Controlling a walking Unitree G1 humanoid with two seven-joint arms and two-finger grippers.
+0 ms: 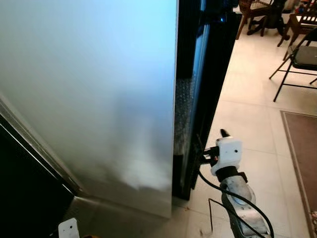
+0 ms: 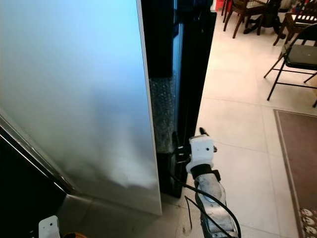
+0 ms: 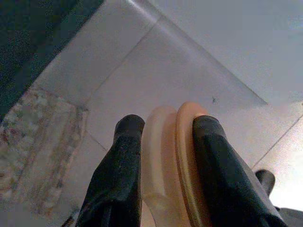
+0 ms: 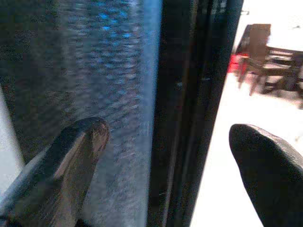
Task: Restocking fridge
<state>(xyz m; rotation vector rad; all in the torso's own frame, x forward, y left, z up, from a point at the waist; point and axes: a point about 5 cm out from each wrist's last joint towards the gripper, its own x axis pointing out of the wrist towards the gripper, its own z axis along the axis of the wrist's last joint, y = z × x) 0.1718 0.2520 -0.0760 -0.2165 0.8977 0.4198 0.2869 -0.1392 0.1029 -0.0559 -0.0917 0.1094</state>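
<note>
Right arm: silver forearm, white wrist housing, looped black cables, black fingers.

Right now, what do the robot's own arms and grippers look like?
The right arm is silver metal with a white wrist housing, a black collar and loose black cables. The right gripper and left gripper each have two long, rounded black fingers. A white housing also caps the left arm.
</note>
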